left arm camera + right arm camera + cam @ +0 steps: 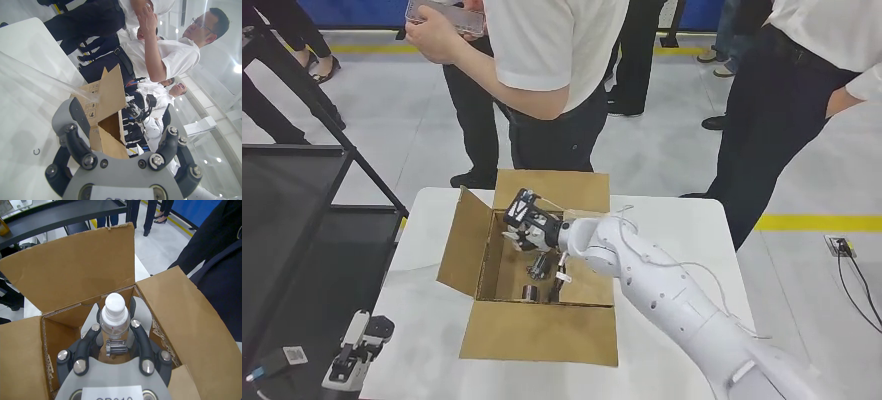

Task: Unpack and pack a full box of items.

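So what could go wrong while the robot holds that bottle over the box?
1. The right gripper pinches the bottle by its smooth, round, clear body. It might slip out and drop onto the small metal part lying on the bottom of the box.
2. The flaps stand up close around the gripper. If the arm moves sideways, it could catch the tall flap and drag or tip the box.
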Robot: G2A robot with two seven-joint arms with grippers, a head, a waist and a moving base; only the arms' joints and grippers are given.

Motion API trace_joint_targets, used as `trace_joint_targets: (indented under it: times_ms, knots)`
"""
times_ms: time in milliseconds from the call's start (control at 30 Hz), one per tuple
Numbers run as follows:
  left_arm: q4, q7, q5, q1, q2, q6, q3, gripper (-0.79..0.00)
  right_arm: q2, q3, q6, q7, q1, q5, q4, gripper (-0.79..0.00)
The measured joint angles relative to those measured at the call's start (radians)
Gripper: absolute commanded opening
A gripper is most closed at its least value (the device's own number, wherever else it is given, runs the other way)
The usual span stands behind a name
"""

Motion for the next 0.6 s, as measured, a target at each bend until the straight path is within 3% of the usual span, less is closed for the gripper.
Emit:
trace_joint_targets:
  times_ms: [300, 600]
  knots:
    - [-0.010, 0.014, 0.003, 0.012, -0.004, -0.009, 0.002, 0.000, -0.158, -0.114, 0.035, -0.076, 0.068, -0.017, 0.279, -0.785]
    - [-0.014, 0.025, 0.012, 0.014, -0.007, -0.015, 0.010, 0.000, -0.241, -0.132, 0.019, -0.149, 0.076, -0.015, 0.450, -0.785]
